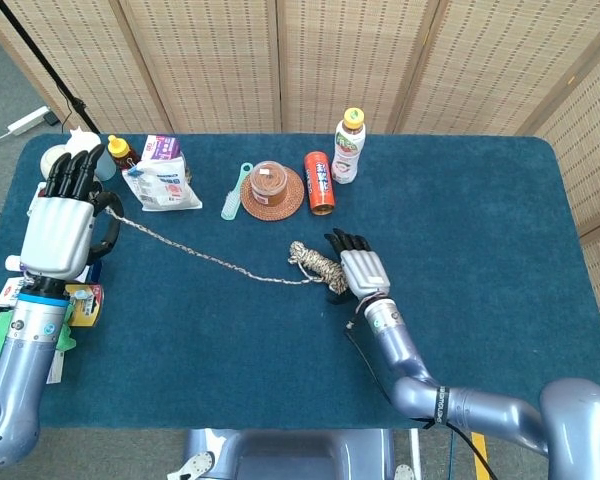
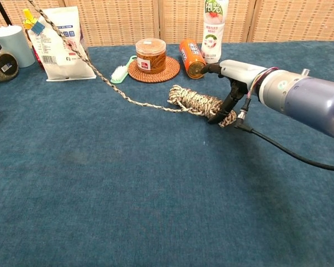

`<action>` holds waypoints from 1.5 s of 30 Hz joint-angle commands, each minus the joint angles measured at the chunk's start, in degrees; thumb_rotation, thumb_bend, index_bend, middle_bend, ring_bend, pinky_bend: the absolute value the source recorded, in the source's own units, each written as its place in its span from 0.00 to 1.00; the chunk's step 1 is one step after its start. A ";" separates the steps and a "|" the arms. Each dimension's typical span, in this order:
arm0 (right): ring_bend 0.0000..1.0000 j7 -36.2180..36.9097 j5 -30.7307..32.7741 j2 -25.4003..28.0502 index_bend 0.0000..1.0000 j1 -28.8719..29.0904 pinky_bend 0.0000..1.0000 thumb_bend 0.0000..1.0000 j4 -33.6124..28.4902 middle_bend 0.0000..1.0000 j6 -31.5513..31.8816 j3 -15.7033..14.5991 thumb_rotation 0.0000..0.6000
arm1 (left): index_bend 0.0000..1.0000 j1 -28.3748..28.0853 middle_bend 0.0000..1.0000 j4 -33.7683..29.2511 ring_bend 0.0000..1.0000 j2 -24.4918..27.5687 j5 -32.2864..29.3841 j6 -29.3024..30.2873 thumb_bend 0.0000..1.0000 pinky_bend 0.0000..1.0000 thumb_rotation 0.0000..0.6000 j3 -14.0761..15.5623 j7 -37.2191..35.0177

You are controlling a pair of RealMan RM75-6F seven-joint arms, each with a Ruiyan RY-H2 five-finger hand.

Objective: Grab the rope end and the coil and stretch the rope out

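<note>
A speckled rope (image 1: 195,255) runs from my left hand (image 1: 58,225) at the table's left edge to a small coil (image 1: 315,262) near the middle. The left hand holds the rope end at its inner side; in the chest view the rope (image 2: 97,75) climbs off the cloth to the top left corner. My right hand (image 1: 360,268) hovers over the coil's right end with fingers stretched forward. In the chest view the right hand (image 2: 234,75) has its thumb reaching down to the near side of the coil (image 2: 192,100). Nothing is clasped in it.
Along the back stand a white bag (image 1: 160,185), a green brush (image 1: 232,195), a jar on a wicker coaster (image 1: 272,183), an orange can (image 1: 320,182) and a drink bottle (image 1: 348,145). A pale cup (image 2: 15,44) stands at the far left.
</note>
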 commanded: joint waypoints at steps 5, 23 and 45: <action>0.00 -3.79 4.42 -3.36 0.00 2.13 0.00 0.00 3.74 0.00 0.47 0.36 1.00 | 0.57 -0.59 0.00 0.47 0.00 -0.74 -0.48 -0.32 0.44 0.00 1.00 0.20 0.08; 0.16 -0.41 -0.67 -9.97 0.27 2.04 0.27 0.00 14.46 0.14 2.17 1.46 1.00 | 0.57 -0.69 0.00 2.09 0.00 -0.30 -1.24 -0.99 0.44 0.00 1.00 0.43 -2.10; 0.51 11.63 -16.54 -6.04 0.70 -3.50 0.63 0.70 12.46 0.56 2.63 -2.24 1.00 | 0.57 -1.67 0.00 2.84 0.00 -2.74 -1.03 -1.96 0.44 0.00 1.00 1.93 -1.57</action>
